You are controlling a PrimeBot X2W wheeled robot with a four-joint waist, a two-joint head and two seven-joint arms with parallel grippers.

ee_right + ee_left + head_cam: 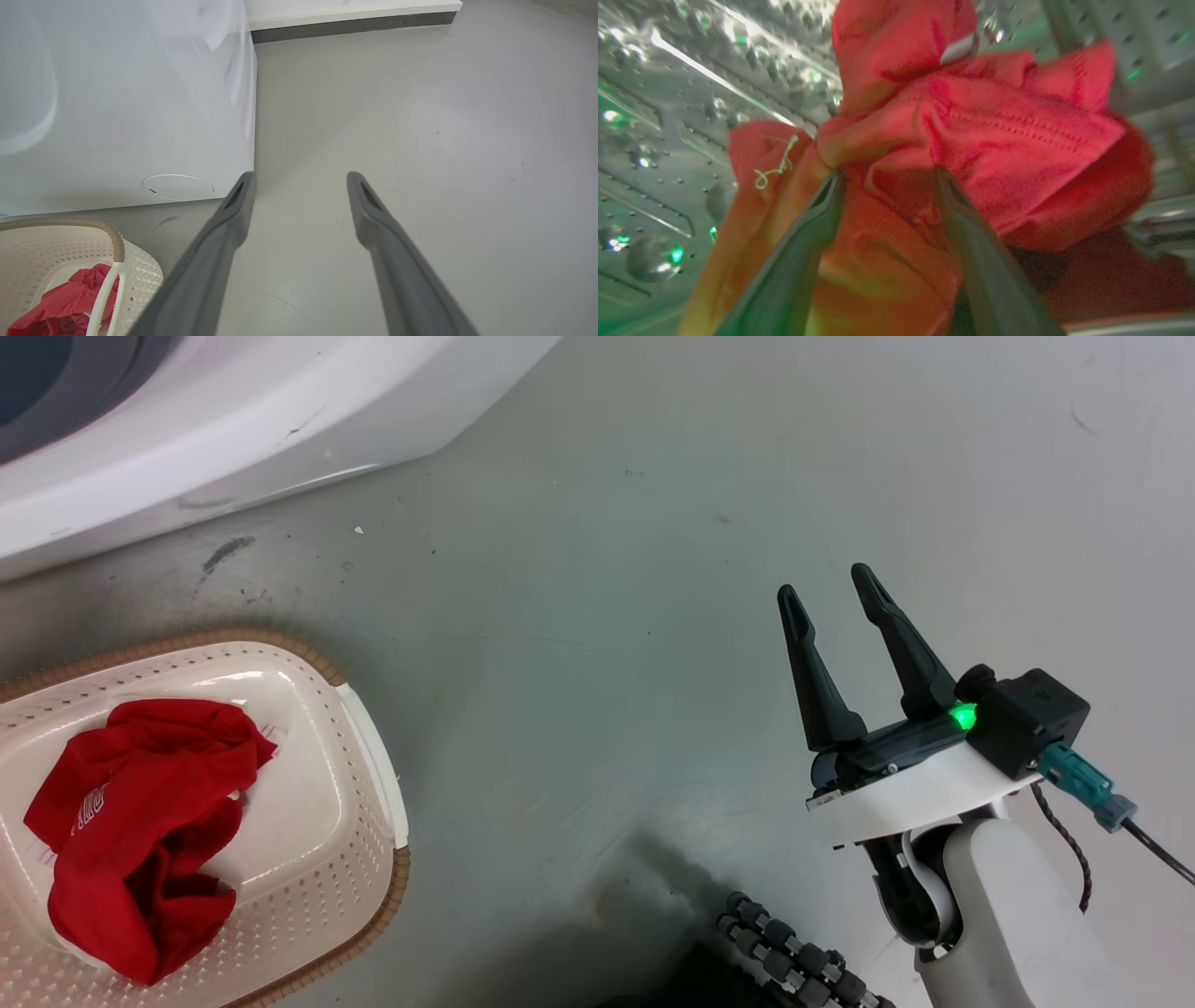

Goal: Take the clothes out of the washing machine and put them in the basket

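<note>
In the left wrist view my left gripper (887, 182) is inside the shiny steel drum (668, 116) of the washing machine. Its two fingers stand apart, pushed into a bunched red garment (994, 126) that bulges between them. In the head view the washing machine's white front (233, 420) lies at the top left. The cream basket (364, 859) sits on the floor at the lower left with one red garment (140, 812) in it. My right gripper (831, 583) hangs open and empty over the bare floor, well right of the basket.
Grey floor (607, 616) stretches between basket and right arm. A black roller chain of my base (794, 961) lies at the bottom edge. In the right wrist view the machine's side (117, 93), the basket (56, 261) and a dark skirting (350, 25) show.
</note>
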